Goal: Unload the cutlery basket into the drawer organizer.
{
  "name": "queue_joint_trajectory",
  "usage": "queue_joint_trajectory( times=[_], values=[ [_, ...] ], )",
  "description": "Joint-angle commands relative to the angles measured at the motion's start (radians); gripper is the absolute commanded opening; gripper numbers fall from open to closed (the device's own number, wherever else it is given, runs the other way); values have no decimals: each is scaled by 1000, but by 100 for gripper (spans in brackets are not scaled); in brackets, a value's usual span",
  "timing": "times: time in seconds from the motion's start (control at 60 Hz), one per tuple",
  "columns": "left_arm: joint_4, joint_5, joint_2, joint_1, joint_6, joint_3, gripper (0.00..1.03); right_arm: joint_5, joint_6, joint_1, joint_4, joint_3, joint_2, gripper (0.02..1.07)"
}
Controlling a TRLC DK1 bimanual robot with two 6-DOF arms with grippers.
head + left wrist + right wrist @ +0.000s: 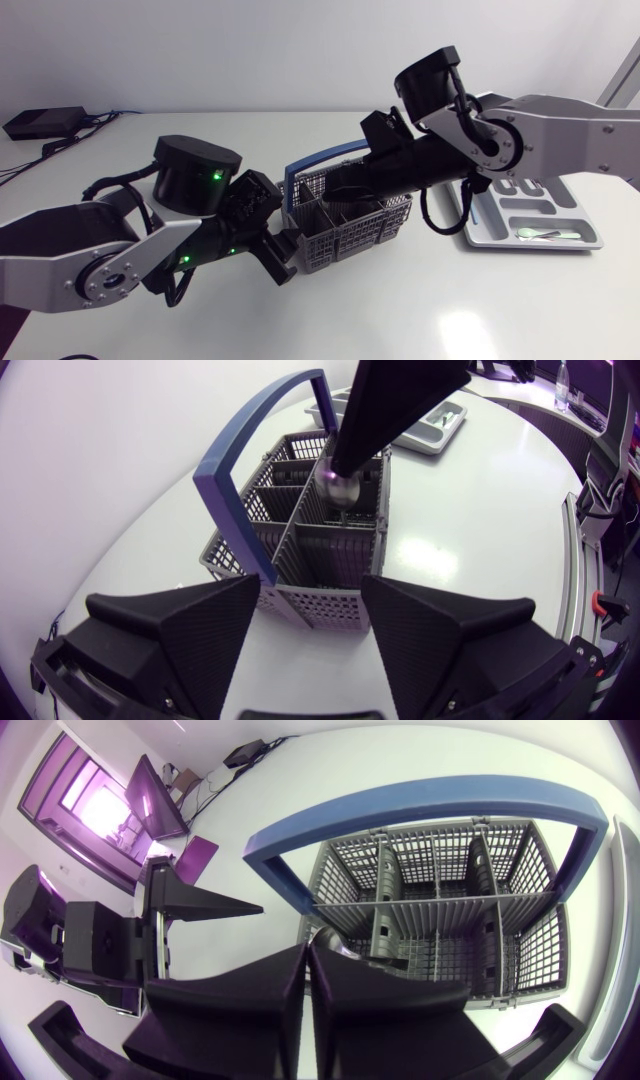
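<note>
Pinching one spoon (338,488): right jaws, above one basket (345,240); one organizer (578,203) nearby.

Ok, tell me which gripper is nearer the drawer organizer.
Right. The right gripper is above the cutlery basket beside the drawer organizer; the left gripper is outside the basket's opposite side.
</note>
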Motion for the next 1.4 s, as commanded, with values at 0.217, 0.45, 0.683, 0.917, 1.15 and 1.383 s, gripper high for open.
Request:
queue_joint_trajectory(
  times=[0.217, 0.45, 0.683, 0.917, 1.15, 1.383],
  values=[
    [-24, 9, -33, 11, -14, -27, 71, -134, -20, -80, -128, 57, -117, 8],
    [-35, 9, -47, 17, -12, -29, 71, -377, -21, -313, -288, 126, -226, 8],
    [-47, 9, -55, 29, -9, -29, 71, -450, -179, -626, -434, 123, -254, 8],
    [-63, 7, -70, 40, 3, -32, 71, -206, -425, -789, -487, 72, -180, 8],
    [-76, 9, -75, 49, 3, -31, 71, 87, -623, -924, -398, 41, -68, 8],
    [-84, 9, -75, 61, 3, -27, 71, 255, -719, -1017, -225, 14, 73, 8]
  ],
)
